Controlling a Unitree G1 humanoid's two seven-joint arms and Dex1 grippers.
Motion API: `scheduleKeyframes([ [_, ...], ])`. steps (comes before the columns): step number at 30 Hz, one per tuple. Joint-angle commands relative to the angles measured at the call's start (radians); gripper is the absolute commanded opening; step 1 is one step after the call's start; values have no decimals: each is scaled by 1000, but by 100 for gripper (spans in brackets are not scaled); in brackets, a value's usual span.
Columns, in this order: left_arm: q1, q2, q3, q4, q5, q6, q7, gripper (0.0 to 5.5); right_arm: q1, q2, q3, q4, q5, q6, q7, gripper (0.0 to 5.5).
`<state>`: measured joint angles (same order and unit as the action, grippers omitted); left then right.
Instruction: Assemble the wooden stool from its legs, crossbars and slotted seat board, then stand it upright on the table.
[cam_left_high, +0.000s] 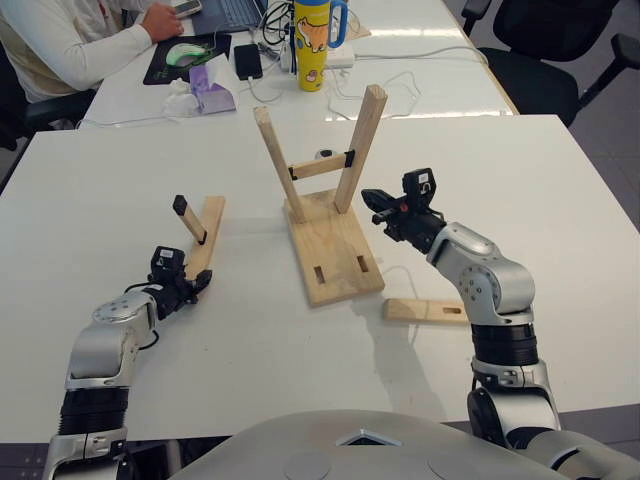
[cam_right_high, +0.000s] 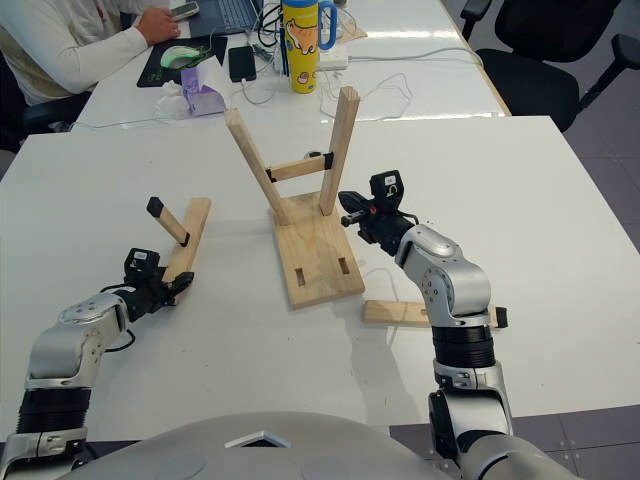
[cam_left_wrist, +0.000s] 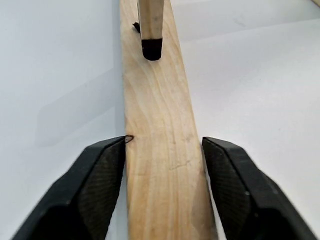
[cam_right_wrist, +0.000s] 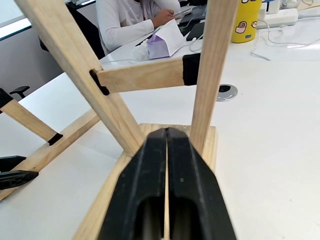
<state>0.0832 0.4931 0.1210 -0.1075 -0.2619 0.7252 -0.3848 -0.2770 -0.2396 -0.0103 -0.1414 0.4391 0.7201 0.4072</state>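
Half built: seat board (cam_left_high: 335, 250) lies centre frame on counter (cam_left_high: 560, 200), 2 legs (cam_left_high: 360, 145) + crossbar (cam_left_high: 320, 165) slotted in. Left claw (cam_left_wrist: 164, 145) spread astride loose leg piece (cam_left_high: 205, 235), mid-left, not gripping. Right claw (cam_left_high: 375, 202) clenched, empty, beside those legs. Next prob: clamp, lift, line up w/ free slots (cam_left_high: 320, 272).
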Motion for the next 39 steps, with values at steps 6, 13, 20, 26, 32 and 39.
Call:
scheduleKeyframes([
  [6, -32, -19, 20, -28, 8, -69, 15, 205, -32, -2, -3, 11, -5, -5, -1, 0],
  [13, -107, -46, 86, -35, 64, -308, 105, 205, -98, 26, -77, -5, 77, 32, -10, 0],
  [20, -184, -74, 106, -142, 61, -529, 114, 205, -275, 133, -308, -52, 500, 254, -138, 52],
  [26, -261, -56, 20, -328, -2, -565, -8, 205, -433, 181, -381, -40, 870, 338, -368, 134],
  [32, -303, -28, -18, -381, 4, -551, -60, 205, -484, 172, -363, -30, 1076, 292, -532, 232],
  [39, -289, -16, -59, -392, 17, -563, -103, 205, -482, 141, -317, -24, 1138, 234, -594, 340],
])
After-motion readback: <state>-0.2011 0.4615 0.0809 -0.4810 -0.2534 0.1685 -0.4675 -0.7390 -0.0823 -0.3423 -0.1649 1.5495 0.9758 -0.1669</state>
